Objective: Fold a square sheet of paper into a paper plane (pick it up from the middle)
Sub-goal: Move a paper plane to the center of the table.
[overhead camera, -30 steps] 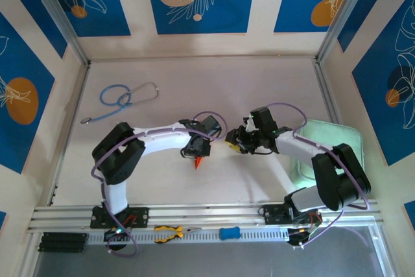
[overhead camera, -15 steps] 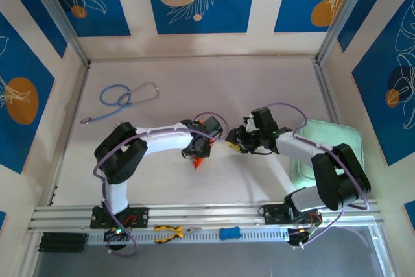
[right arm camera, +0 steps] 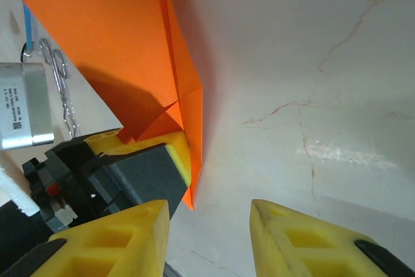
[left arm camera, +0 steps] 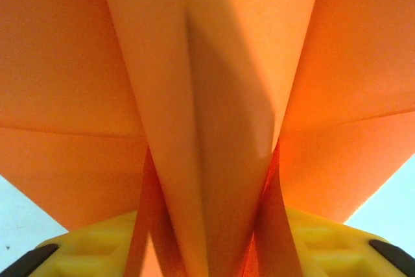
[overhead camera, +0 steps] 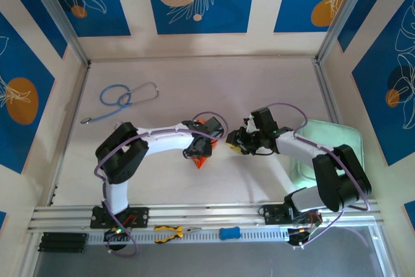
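The square sheet of paper is folded into a narrow orange paper plane [overhead camera: 201,160]. It stands at mid-table between the fingers of my left gripper [overhead camera: 198,150], point toward the near edge. In the left wrist view the paper plane [left arm camera: 214,95] rises between the yellow fingertips [left arm camera: 84,248] of my left gripper [left arm camera: 207,254]. The jaws stand apart and the paper's layers spread loosely between them. My right gripper [overhead camera: 231,142] hovers just right of it, open. In the right wrist view the right gripper [right arm camera: 211,238] holds nothing, and the paper plane [right arm camera: 117,37] is clear of its fingers [right arm camera: 178,154].
A blue and grey stethoscope [overhead camera: 123,98] lies at the far left. A pale green pad [overhead camera: 331,144] lies under the right arm. Yellow-handled pliers [overhead camera: 170,231] and a small blue object [overhead camera: 229,232] rest on the near rail.
My left gripper's jaws have widened around the paper plane. The right gripper has stayed put.
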`<act>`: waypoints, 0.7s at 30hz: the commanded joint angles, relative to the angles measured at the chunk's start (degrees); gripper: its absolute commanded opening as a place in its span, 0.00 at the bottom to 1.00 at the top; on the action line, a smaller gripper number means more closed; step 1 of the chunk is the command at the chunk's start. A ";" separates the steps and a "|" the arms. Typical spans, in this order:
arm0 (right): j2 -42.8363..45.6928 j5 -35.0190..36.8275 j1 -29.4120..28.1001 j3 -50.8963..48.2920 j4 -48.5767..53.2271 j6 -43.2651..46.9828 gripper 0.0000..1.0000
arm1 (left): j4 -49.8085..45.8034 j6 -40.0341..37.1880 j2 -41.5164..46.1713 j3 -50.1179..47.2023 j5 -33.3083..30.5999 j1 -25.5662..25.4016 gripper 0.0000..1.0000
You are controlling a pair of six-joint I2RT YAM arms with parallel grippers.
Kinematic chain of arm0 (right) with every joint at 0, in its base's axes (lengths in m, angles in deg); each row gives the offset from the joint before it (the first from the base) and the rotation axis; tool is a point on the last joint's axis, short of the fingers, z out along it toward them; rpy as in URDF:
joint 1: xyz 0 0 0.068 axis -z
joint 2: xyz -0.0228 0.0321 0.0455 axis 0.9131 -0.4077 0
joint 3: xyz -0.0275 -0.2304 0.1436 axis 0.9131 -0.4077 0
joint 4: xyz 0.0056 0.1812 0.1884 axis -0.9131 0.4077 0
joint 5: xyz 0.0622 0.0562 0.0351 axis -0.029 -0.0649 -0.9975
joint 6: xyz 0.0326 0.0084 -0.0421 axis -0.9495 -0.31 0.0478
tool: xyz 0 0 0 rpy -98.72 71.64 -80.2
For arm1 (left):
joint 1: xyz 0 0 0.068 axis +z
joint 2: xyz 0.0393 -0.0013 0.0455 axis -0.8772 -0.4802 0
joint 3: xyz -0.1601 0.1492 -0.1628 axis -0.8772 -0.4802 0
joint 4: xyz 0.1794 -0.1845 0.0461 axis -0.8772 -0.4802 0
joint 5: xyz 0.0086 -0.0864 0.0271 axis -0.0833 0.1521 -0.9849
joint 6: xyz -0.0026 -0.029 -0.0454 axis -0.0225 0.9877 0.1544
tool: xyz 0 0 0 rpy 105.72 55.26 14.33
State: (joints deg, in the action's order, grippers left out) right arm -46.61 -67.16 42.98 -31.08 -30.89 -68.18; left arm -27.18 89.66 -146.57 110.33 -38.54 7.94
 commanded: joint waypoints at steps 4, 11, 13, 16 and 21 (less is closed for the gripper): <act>3.11 0.37 0.75 1.46 5.00 3.72 0.39 | -2.43 5.32 -4.10 -1.05 -1.72 -1.82 0.46; 4.56 0.38 1.32 0.59 5.27 4.01 0.39 | -3.74 4.63 -2.82 0.80 -2.90 -2.09 0.46; 5.14 0.60 1.45 0.83 5.67 4.24 0.39 | -4.24 4.44 -1.38 1.47 -3.69 -2.12 0.47; 6.09 1.50 1.57 1.38 7.06 4.87 0.39 | -5.88 4.63 0.15 3.23 -5.15 -2.10 0.47; 7.36 2.82 1.83 2.44 9.35 5.83 0.39 | -7.53 5.08 2.00 4.63 -6.90 -2.07 0.48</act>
State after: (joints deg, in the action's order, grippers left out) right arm -40.75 -65.26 44.44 -30.27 -24.44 -63.94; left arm -31.36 93.63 -146.85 113.35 -43.05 6.34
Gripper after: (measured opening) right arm 0.391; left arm 0.477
